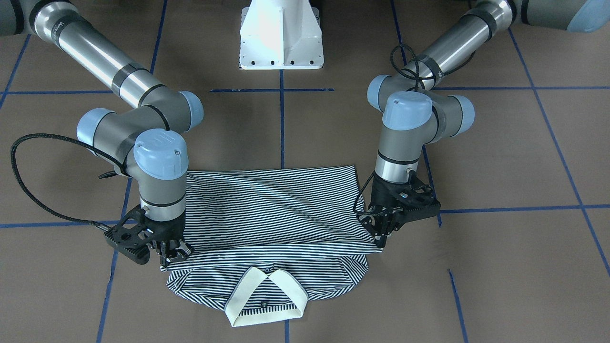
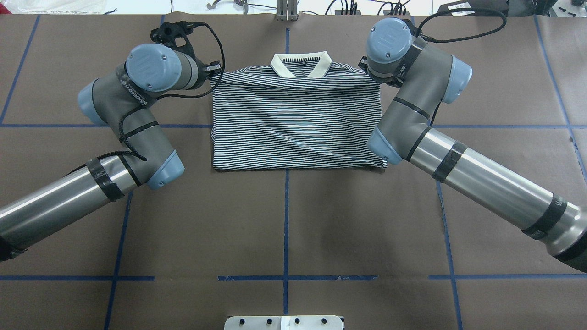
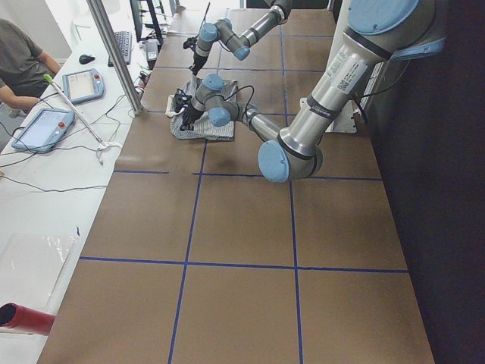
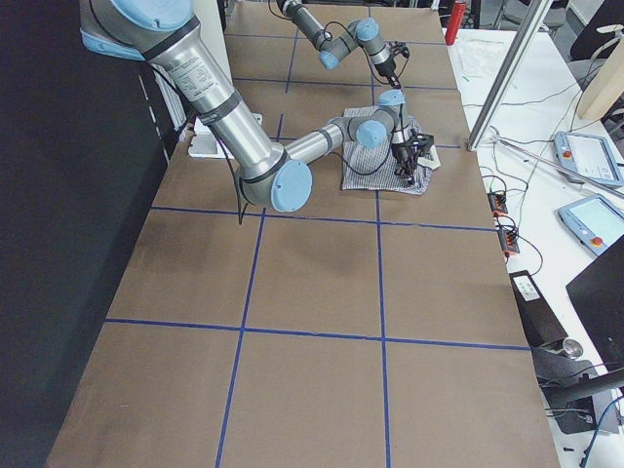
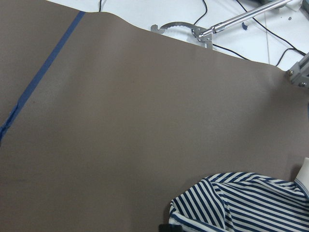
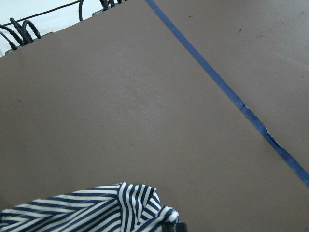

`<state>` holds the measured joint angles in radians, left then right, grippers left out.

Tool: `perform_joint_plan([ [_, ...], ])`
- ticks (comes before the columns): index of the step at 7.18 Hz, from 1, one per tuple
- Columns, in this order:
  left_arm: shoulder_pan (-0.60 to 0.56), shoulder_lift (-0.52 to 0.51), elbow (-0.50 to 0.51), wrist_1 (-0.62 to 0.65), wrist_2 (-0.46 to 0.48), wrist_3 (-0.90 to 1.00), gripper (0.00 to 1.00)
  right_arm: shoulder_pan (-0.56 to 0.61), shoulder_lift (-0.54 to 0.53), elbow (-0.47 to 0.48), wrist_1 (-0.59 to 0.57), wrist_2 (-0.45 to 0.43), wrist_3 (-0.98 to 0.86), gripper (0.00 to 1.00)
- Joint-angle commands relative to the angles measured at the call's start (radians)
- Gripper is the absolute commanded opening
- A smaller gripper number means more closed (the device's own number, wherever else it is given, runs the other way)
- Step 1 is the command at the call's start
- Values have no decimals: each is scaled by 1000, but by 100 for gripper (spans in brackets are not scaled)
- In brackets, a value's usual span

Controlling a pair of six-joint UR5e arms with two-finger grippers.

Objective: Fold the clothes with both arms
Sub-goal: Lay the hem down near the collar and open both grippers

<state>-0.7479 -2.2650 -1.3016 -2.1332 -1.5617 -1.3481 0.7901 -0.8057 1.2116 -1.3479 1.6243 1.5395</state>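
Observation:
The striped polo shirt (image 1: 271, 209) lies on the brown table, folded in half, with its lower half laid up over the chest. The cream collar (image 1: 264, 297) stays uncovered on the side away from the robot and shows in the overhead view (image 2: 301, 66). My left gripper (image 1: 382, 238) is shut on the folded layer's corner at one shoulder. My right gripper (image 1: 172, 251) is shut on the opposite corner. Both are low, close to the table. Bunched striped cloth shows at the bottom of the left wrist view (image 5: 241, 198) and the right wrist view (image 6: 87, 212).
The white pedestal base (image 1: 281, 35) stands on the robot's side of the table. Blue tape lines (image 2: 286, 220) grid the brown surface. Beyond the far edge a white bench holds tablets (image 3: 42, 129) and cables, with a seated person (image 3: 19, 61).

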Motion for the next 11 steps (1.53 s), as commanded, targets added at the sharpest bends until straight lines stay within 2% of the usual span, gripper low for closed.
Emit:
perform_joint_plan([
  [1,-2,-22,68,-48,0,3,0,1,13,-18,1,0,-1,0],
  [4,1,-25,96,-57,-1,4,0,0,46,-81,1,-11,-4,0],
  [5,-1,-27,96,-57,-1,4,10,0,54,-86,1,-11,-4,0],
  [6,1,-28,94,-57,-3,6,36,-2,65,-98,1,-11,-4,0],
  [8,4,-22,94,-82,-5,7,57,-2,72,-138,39,-9,-6,0],
  [11,4,-16,94,-114,-5,3,59,-2,74,-148,44,-11,-16,0],
])
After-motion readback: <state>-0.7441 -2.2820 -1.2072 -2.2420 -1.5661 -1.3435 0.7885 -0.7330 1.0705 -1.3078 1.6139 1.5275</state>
